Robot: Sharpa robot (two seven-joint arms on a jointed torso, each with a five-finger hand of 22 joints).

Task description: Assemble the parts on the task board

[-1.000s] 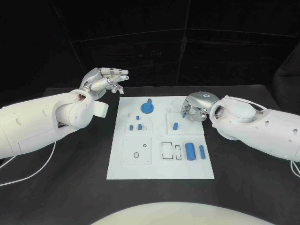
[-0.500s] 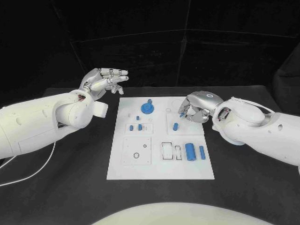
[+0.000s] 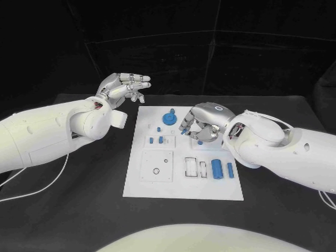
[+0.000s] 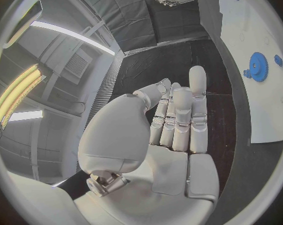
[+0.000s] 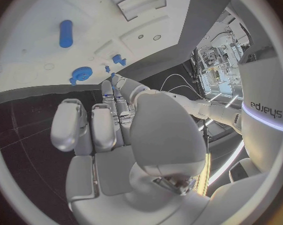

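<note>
The white task board (image 3: 157, 184) lies mid-table. On it are a blue gear (image 3: 169, 118), several small blue pieces (image 3: 157, 140) and two blue cylinders (image 3: 222, 169) near the right edge. My right hand (image 3: 202, 125) hovers over the board with its fingers bent down, holding a blue peg. The peg's end (image 3: 200, 142) peeks out below the fingertips. My left hand (image 3: 127, 87) hangs raised off the board's far left corner, fingers loosely together and holding nothing. The gear (image 4: 259, 66) lies to the right of the left hand's fingers (image 4: 179, 115).
The board has a square plate with holes (image 3: 156, 167) at the near left and a rectangular slot (image 3: 190, 167) beside the cylinders. Black table (image 3: 77, 210) surrounds the board on all sides. Both white forearms lie low along the board's left and right sides.
My right hand has moved left over the board, from its far right corner, carrying the blue peg. The left hand has kept its place; the camera has shifted slightly.
</note>
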